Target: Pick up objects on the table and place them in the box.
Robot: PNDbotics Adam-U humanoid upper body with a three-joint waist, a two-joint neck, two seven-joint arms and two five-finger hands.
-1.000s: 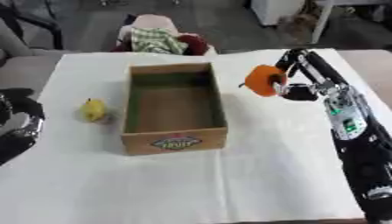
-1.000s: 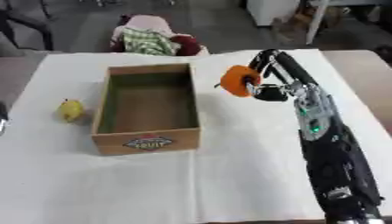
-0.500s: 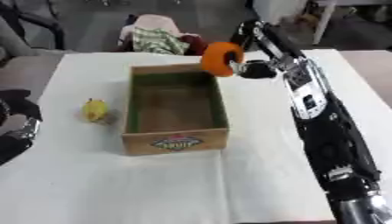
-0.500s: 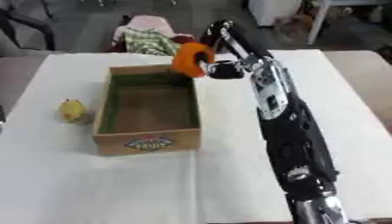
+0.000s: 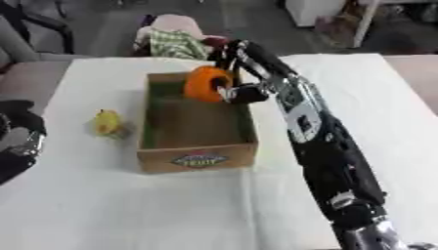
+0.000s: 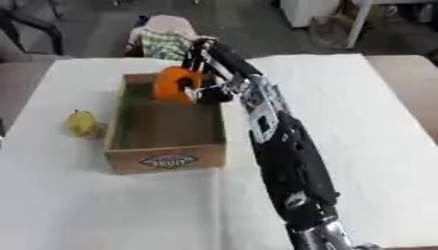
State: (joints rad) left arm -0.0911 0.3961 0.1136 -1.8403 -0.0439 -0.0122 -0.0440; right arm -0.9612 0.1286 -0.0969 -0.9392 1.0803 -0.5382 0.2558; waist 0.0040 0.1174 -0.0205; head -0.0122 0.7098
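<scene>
- Now right hand [image 5: 232,73] curls round an orange ball [image 5: 205,84] over the box's [image 5: 198,157] far end.
- Left hand [image 5: 19,139] rests idle at left edge, fingers unclear.
- Yellow fruit [image 5: 107,122] lies beside box.

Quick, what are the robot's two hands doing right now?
Right hand: shut on the orange object, held over the box.
Left hand: at the left edge of the view, away from everything; cannot tell if open or shut.

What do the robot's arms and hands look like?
The right arm is long and mostly black, with a pale silvery panel on the forearm and a silver joint near the bottom. Its right hand has black fingers. The left hand at the left edge is black with silver.
</scene>
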